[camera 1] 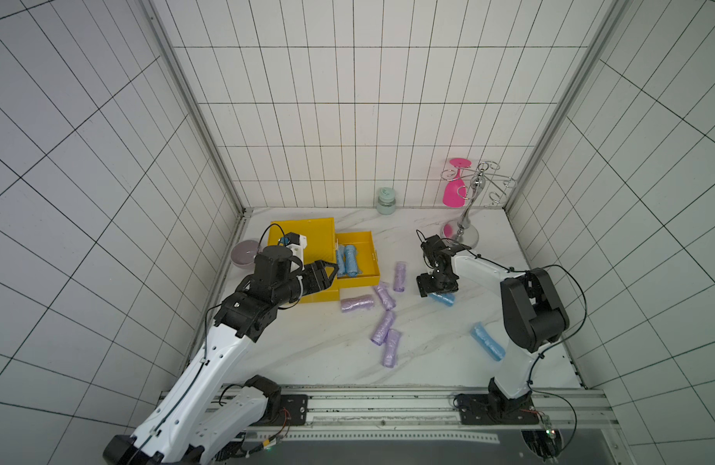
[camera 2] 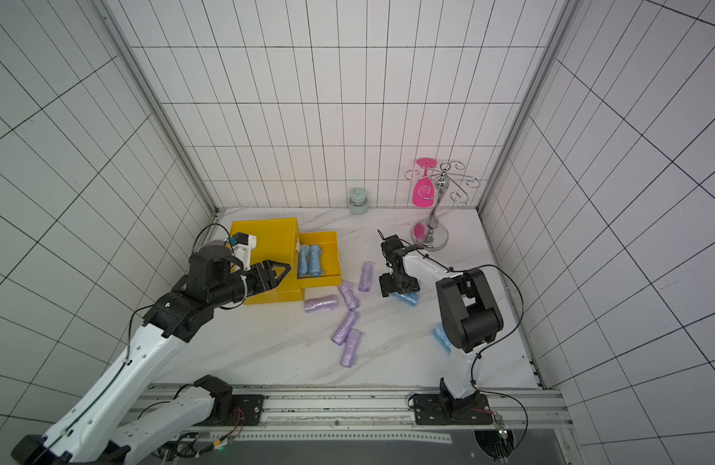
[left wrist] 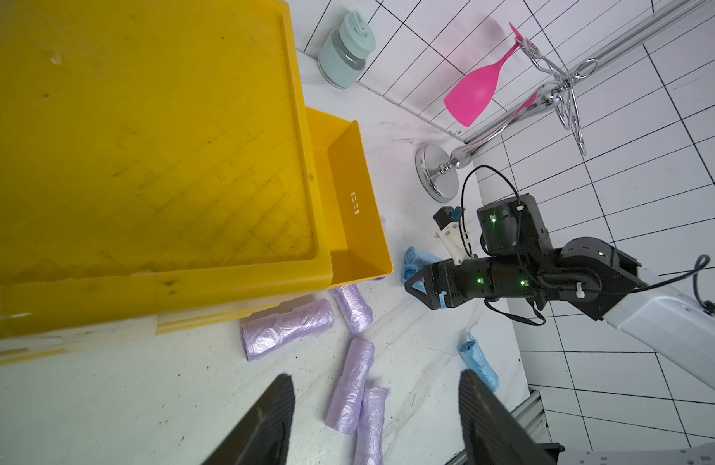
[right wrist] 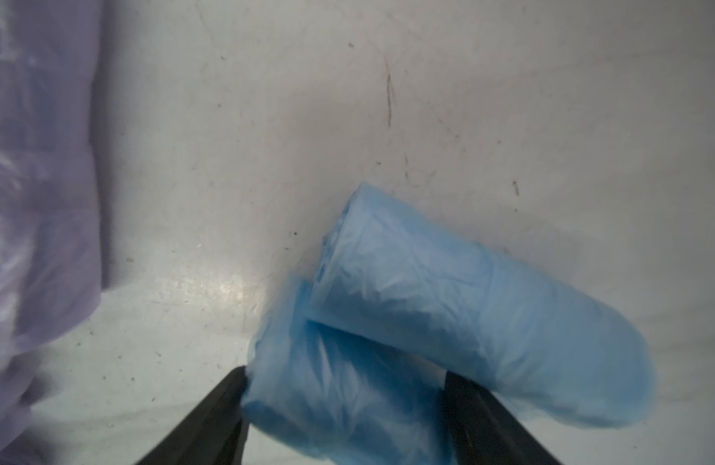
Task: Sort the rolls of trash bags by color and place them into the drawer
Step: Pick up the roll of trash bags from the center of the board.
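Note:
The yellow drawer (camera 1: 360,280) stands pulled out of its yellow cabinet (camera 1: 303,233), with light blue rolls (camera 1: 346,259) lying inside. Several lilac rolls (camera 1: 383,327) lie scattered on the marble table in front of it, also seen as lilac rolls (left wrist: 350,386). One blue roll (camera 1: 487,340) lies near the right arm. My right gripper (camera 1: 432,294) is down at the table, open, its fingers straddling and touching a blue roll (right wrist: 339,394); a second blue roll (right wrist: 489,306) lies against it. My left gripper (left wrist: 376,376) hovers open and empty by the cabinet's front corner (camera 1: 327,275).
A lilac bowl (camera 1: 245,254) sits left of the cabinet. At the back wall stand a jar with a mint lid (camera 1: 386,200) and a chrome rack (camera 1: 464,217) holding a pink glass (camera 1: 454,189). Tiled walls close in three sides.

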### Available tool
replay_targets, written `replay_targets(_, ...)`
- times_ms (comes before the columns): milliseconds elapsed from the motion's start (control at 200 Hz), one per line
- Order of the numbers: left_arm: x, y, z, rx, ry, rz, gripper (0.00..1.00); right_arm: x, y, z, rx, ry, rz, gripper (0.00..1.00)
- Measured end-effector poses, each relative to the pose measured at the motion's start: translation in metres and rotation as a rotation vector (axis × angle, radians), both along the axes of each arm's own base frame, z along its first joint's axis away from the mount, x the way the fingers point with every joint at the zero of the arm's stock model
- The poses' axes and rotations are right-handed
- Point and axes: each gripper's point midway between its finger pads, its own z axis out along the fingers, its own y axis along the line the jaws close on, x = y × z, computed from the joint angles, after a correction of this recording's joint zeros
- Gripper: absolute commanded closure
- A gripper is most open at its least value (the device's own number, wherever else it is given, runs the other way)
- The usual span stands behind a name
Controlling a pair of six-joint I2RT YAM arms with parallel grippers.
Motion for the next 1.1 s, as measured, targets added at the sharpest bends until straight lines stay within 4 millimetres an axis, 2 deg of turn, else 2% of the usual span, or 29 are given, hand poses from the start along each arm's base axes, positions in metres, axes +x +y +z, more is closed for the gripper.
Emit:
replay_targets(110, 0.000, -0.001, 0.000, -0.002, 0.000, -0.003, 0.36, -0.004, 0.002, -0.001, 0.022, 0.004, -0.006, 0.26)
replay_targets(240, 0.001, -0.002, 0.001, -0.007, -0.005, -0.008, 0.36, -0.021, 0.000, -0.005, 0.040, 0.031, -0.022, 0.32)
replay_targets(530, 0.002, -0.003, 0.000, -0.009, -0.001, -0.012, 0.36, -0.041, 0.002, 0.001, 0.060, 0.037, -0.043, 0.72)
replay_targets(775, 0.001, -0.004, 0.000, -0.013, 0.003, -0.017, 0.36, -0.048, 0.005, -0.001, 0.056, 0.040, -0.056, 0.93)
replay_targets(949, 0.005, -0.006, 0.003, 0.002, 0.001, -0.026, 0.35, -0.054, 0.007, 0.009, 0.078, 0.032, -0.073, 0.98)
replay_targets(1099, 0.014, -0.005, 0.021, 0.036, -0.030, -0.034, 0.35, -0.057, 0.012, 0.036, 0.137, -0.015, -0.081, 0.99)
